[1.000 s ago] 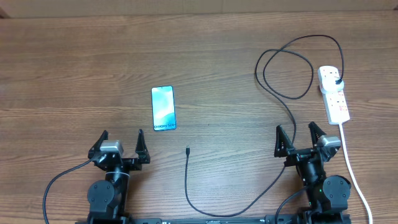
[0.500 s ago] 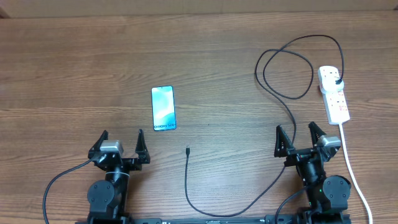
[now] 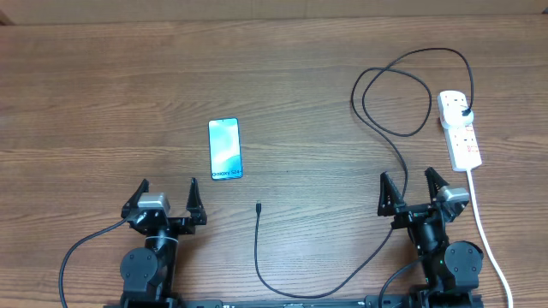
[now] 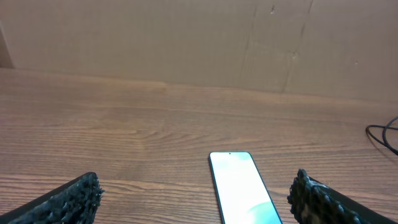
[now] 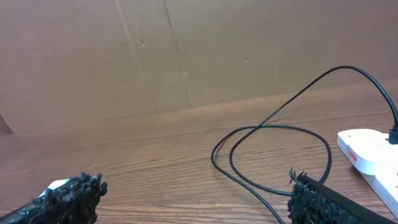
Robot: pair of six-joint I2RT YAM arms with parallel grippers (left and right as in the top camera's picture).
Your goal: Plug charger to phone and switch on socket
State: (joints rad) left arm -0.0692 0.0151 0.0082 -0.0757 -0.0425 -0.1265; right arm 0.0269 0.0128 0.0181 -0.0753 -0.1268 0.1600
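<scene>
No change registers over the last second; both arms hold the same parked pose, so no task step has begun. The left gripper (image 3: pixel 168 186) sits near the phone (image 3: pixel 225 150), toward the robot; its fingers (image 3: pixel 193 193) are spread wide and hold nothing. The right gripper (image 3: pixel 407 175), well right of the phone, is equally wide and empty. The charger (image 3: pixel 257 248) lies slack on the worktop (image 3: pixel 103 85); its connector tip (image 3: pixel 258 205) rests near the phone, not touching it. Its plug (image 3: pixel 463 109) sits in the socket (image 3: pixel 460 128), far right of the phone; switch position cannot be told.
</scene>
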